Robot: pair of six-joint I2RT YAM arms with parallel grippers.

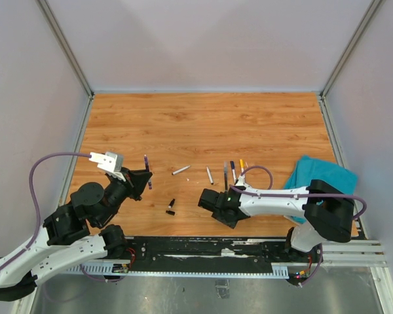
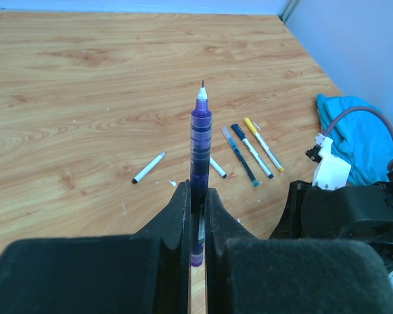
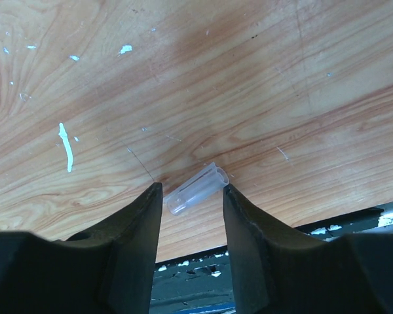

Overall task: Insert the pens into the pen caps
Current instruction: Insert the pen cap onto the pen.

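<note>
Pens (image 2: 252,150), five lying loose, one in left claw (image 2: 196,194), caps (image 3: 196,188) perhaps three

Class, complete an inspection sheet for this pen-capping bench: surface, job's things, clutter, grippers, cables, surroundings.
Surface: wooden table, white flecks.
Job's things: purple pen, uncapped, gripped; five loose pens; two black caps; clear cap.
Clutter: teal cloth at the right edge.
Grippers: left gripper shut on purple pen; right gripper open, jaws either side of clear cap.
Cables: purple cables loop over both arms.
Surroundings: pale walls, metal frame.
</note>
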